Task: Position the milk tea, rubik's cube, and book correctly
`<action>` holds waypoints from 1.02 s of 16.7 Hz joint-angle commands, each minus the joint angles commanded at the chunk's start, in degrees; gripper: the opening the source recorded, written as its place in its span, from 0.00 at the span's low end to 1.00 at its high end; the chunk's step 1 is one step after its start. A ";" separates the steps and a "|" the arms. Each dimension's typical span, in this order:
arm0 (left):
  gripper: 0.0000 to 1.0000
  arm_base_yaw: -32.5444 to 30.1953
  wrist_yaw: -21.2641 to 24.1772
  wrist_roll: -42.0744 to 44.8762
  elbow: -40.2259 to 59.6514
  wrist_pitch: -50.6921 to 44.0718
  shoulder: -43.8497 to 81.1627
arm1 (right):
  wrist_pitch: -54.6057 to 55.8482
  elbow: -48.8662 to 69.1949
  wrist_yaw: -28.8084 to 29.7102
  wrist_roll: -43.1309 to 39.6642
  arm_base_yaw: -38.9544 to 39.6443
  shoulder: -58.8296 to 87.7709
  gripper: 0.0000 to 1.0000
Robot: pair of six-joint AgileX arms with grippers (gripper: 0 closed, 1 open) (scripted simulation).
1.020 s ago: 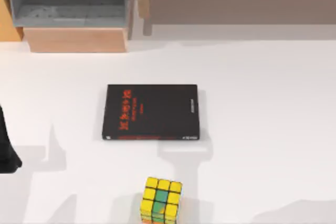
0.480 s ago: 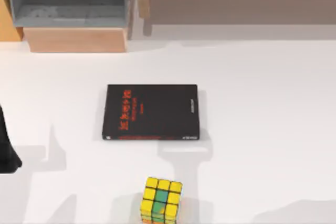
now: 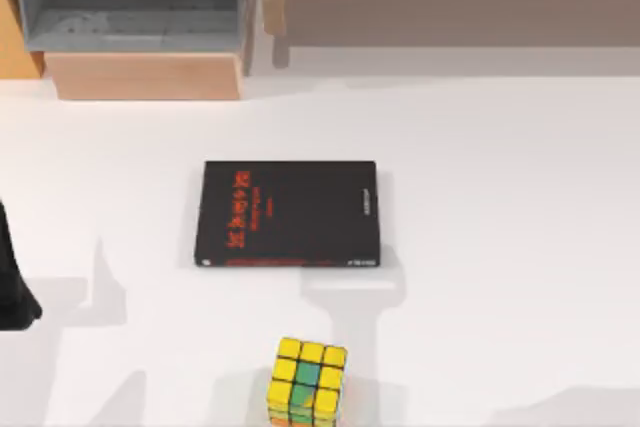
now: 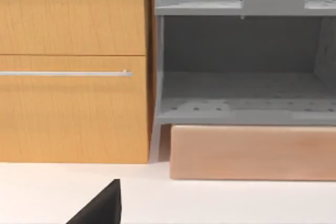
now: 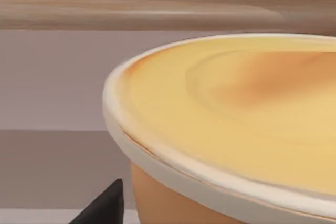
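Nothing's budged: cube (image 3: pixel 306 380) and black book (image 3: pixel 289 213) sit on my white table (image 3: pixel 500 197); can't tell either gripper's state.

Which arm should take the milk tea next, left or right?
Right, probably. In the right wrist view the milk tea looms directly ahead, very close. The left arm sits at the table's left edge, its wrist view facing the cabinet.

Black book with red lettering (image 3: pixel 288 213) lies flat mid-table (image 3: pixel 500 247); grey open shelf unit (image 3: pixel 135 7) and wooden drawer front (image 3: pixel 145 75) sit at the far-left edge.
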 joint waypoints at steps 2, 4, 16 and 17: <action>1.00 0.00 0.00 0.00 0.00 0.00 0.00 | 1.53 -2.60 -0.95 0.02 -0.94 -1.02 1.00; 1.00 0.00 0.00 0.00 0.00 0.00 0.00 | 2.70 -4.42 -1.66 0.03 -1.66 -1.80 1.00; 1.00 0.00 0.00 0.00 0.00 0.00 0.00 | -5.44 -7.93 -3.31 0.17 -2.96 -13.84 1.00; 1.00 0.00 0.00 0.00 0.00 0.00 0.00 | -6.08 -8.35 -3.56 0.18 -3.20 -14.49 1.00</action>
